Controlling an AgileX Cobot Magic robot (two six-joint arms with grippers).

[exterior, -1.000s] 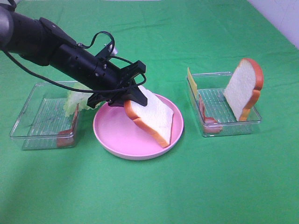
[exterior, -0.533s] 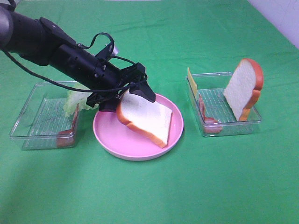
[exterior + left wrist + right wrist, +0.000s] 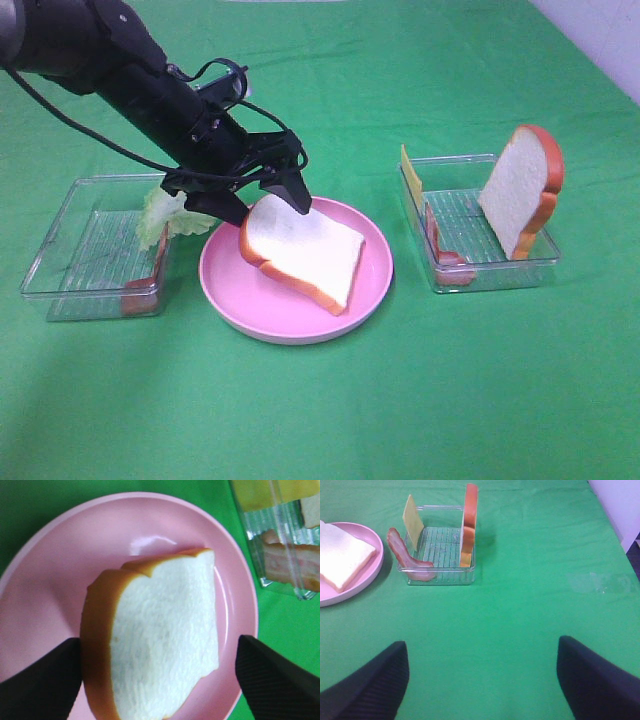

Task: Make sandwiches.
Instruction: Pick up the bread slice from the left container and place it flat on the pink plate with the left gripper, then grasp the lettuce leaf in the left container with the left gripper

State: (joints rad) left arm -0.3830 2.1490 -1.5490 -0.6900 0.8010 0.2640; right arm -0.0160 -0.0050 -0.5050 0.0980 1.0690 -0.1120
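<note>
Left end effector spread apart above spongy, orange-crusted bread slice lying on glossy round plate; right end effector likewise apart, empty.

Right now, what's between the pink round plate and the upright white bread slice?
A yellow cheese slice and pink bacon strip, shown in the exterior high view.
</note>
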